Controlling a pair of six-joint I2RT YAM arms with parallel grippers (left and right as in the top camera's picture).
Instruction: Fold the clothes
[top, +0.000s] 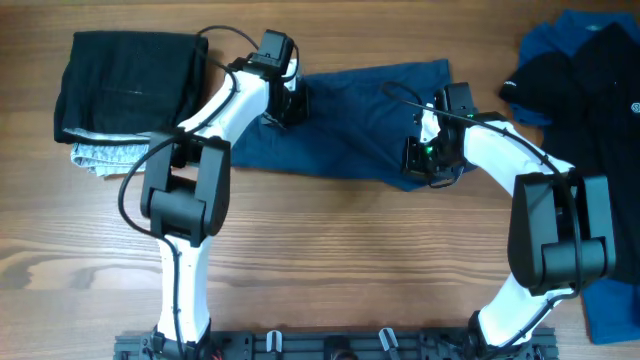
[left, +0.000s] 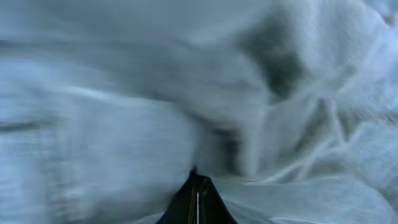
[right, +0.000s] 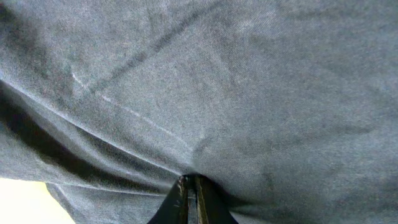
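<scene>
The dark navy-blue shorts (top: 350, 125) lie spread across the middle of the table. My left gripper (top: 287, 103) is shut on the shorts' left end. In the left wrist view the fabric (left: 186, 93) fills the frame, blurred, with the closed fingertips (left: 198, 186) pinching it. My right gripper (top: 428, 160) is shut on the shorts' lower right edge. The right wrist view shows the closed fingertips (right: 190, 190) gripping creased navy cloth (right: 236, 87).
A folded black garment (top: 125, 75) lies on a light grey one (top: 105, 152) at the far left. A heap of black (top: 590, 95) and bright blue clothes (top: 610, 290) sits at the right edge.
</scene>
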